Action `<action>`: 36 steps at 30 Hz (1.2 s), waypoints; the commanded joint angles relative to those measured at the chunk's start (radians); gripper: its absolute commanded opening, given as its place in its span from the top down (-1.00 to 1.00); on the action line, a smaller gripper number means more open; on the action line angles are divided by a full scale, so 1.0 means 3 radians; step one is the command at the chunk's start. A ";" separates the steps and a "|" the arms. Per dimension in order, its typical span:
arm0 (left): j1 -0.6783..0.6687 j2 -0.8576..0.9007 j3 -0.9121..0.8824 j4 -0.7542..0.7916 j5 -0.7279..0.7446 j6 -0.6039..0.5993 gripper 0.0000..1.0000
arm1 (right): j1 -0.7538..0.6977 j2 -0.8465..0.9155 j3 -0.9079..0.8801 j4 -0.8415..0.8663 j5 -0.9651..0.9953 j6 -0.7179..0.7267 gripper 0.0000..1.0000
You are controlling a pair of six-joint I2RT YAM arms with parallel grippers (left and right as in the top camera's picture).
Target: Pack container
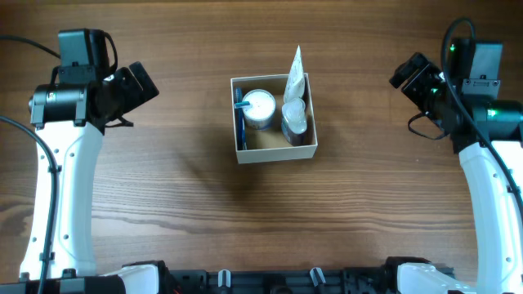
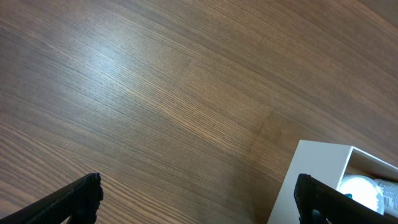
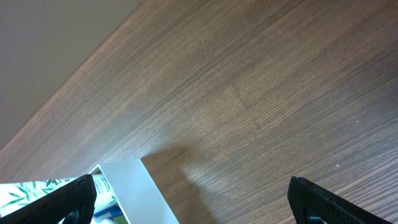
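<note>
The container [image 1: 278,153], a square white-walled box with a tan floor, sits at the table's middle. Inside it are a round white-lidded jar [image 1: 259,106], a blue stick-like item [image 1: 240,116] along the left wall, a clear bottle [image 1: 294,121] and a tall white packet [image 1: 297,67] leaning at the far right corner. My left gripper [image 1: 140,82] is open and empty, well left of the container. My right gripper [image 1: 406,73] is open and empty, well right of it. The left wrist view shows open jaws [image 2: 199,202], the container's corner [image 2: 314,171] and the jar lid [image 2: 360,190]. The right wrist view shows open jaws [image 3: 193,199], the container's wall [image 3: 140,186] and the leaf-printed packet [image 3: 37,190].
The wooden table [image 1: 180,188] is bare around the container. The arm bases [image 1: 270,282] stand along the near edge.
</note>
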 commanded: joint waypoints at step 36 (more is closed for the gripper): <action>0.0015 0.0001 0.0039 0.0000 -0.0020 0.0052 -0.99 | 0.0003 -0.4161 -0.3290 0.1286 0.0211 -0.1289 -1.00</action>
